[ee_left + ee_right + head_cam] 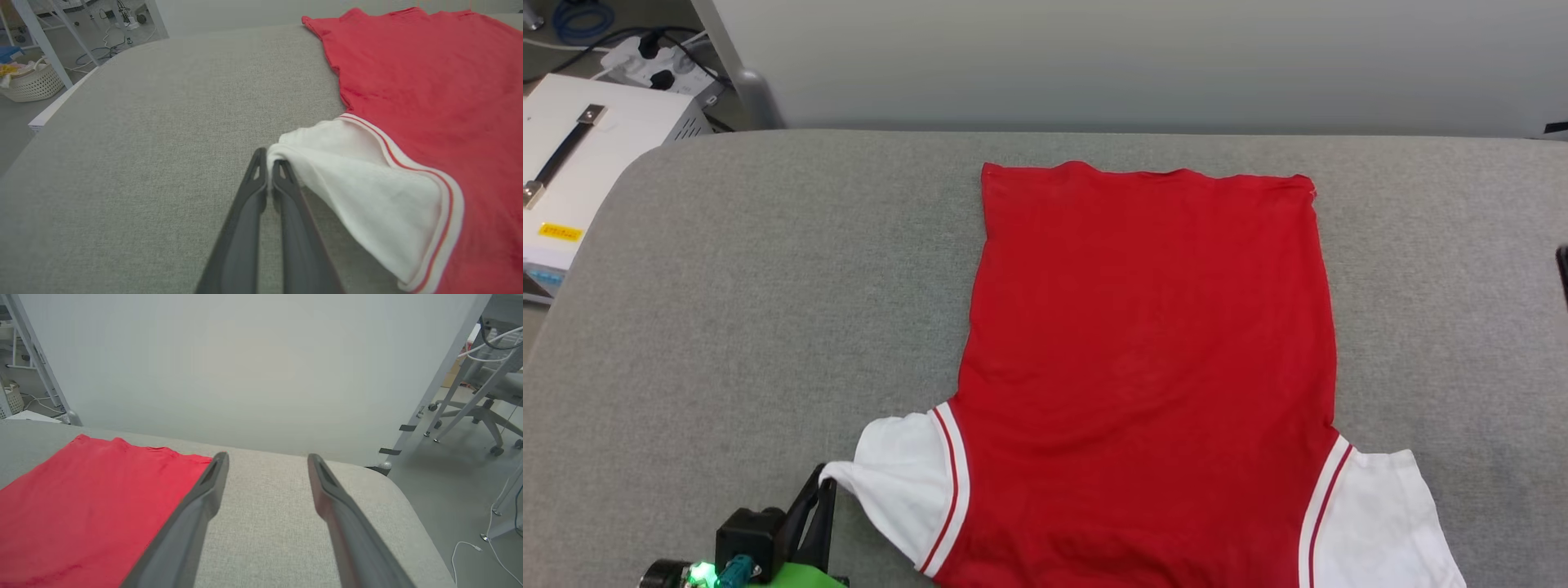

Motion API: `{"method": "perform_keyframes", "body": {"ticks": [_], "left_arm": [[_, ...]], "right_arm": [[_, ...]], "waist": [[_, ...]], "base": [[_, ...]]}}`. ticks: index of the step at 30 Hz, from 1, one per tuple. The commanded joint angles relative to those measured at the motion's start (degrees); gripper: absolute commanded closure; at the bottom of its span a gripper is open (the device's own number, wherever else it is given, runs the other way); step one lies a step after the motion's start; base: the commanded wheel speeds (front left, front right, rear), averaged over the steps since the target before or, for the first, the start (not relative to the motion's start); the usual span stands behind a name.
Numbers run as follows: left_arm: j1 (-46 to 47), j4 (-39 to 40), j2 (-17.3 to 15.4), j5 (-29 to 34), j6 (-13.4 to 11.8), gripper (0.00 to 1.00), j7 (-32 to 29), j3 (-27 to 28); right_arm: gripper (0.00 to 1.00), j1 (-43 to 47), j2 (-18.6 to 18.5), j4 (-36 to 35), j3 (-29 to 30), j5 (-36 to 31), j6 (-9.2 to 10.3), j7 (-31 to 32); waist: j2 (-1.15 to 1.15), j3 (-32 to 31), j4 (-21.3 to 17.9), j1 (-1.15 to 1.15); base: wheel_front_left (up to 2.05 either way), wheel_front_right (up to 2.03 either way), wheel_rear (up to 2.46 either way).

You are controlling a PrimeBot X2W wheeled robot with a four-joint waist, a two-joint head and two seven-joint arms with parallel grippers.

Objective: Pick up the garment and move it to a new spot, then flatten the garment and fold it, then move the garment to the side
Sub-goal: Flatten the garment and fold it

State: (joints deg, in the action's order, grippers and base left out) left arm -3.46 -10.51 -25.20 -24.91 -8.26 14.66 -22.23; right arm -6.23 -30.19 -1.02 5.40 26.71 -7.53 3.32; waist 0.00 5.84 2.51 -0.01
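Only part of the garment (1147, 367) can be checked: it lies flat on the grey padded table (727, 327), plain red side up, its far hem straight and toward the wall, but the bottom edge of the head view cuts off its near end, so the collar and shoulders cannot be made out. The left gripper (269, 163) is partly cut off in the head view too, where just its dark fingers and a green-lit body show at the lower left. The left wrist view shows it clamped on the tip of the left sleeve (898, 482), the white cloth drawn to a point between its closed fingertips. The right gripper (267, 461) stands spread wide with nothing between its fingers, above bare grey padding just beside the garment's red edge. A dark sliver at the head view's right edge is too small to identify. By count: one garment, two white sleeves, the right sleeve (1380, 514) lying loose, striped trim at each sleeve seam, two grippers with two fingers each.
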Motion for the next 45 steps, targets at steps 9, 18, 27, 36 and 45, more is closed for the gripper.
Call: {"method": "perform_keyframes", "body": {"ticks": [9, 18, 27, 36, 45], "left_arm": [[5.2, 4.8, 2.8, 5.1, 0.8, 1.00, 0.3, 1.3], [9.3, 8.0, 6.9, 9.0, 2.1, 1.00, 0.3, 2.1], [13.2, 9.7, 11.1, 12.3, 3.4, 1.00, 0.3, 3.2], [14.4, 11.1, 13.6, 14.6, 5.1, 1.00, 0.3, 4.0], [13.7, 10.1, 14.2, 15.7, 6.4, 1.00, 0.3, 5.4]], "right_arm": [[0.00, -22.3, -6.3, 1.3, -6.6, 4.7, 0.04, 21.3], [0.00, -39.7, -11.3, 10.8, -16.6, 12.6, 0.04, 46.8], [0.00, -51.2, -10.4, 18.4, -20.0, 9.2, 0.04, 55.9], [0.00, -48.6, -9.9, 24.7, -24.8, 7.6, 0.04, 55.3], [1.00, -45.2, -11.8, 26.4, -26.4, 9.7, 0.04, 52.4]], "waist": [[0.00, 8.9, 5.6, 0.01], [0.00, 18.9, 9.7, 0.01], [0.00, 27.6, 12.6, 0.01], [0.00, 30.6, 13.9, 0.01], [0.00, 29.0, 12.8, 0.01]], "base": [[0.00, 0.00, 0.00], [0.00, 0.00, 0.00], [0.00, 0.00, 0.00], [0.00, 0.00, 0.00], [0.00, 0.00, 0.00]]}}
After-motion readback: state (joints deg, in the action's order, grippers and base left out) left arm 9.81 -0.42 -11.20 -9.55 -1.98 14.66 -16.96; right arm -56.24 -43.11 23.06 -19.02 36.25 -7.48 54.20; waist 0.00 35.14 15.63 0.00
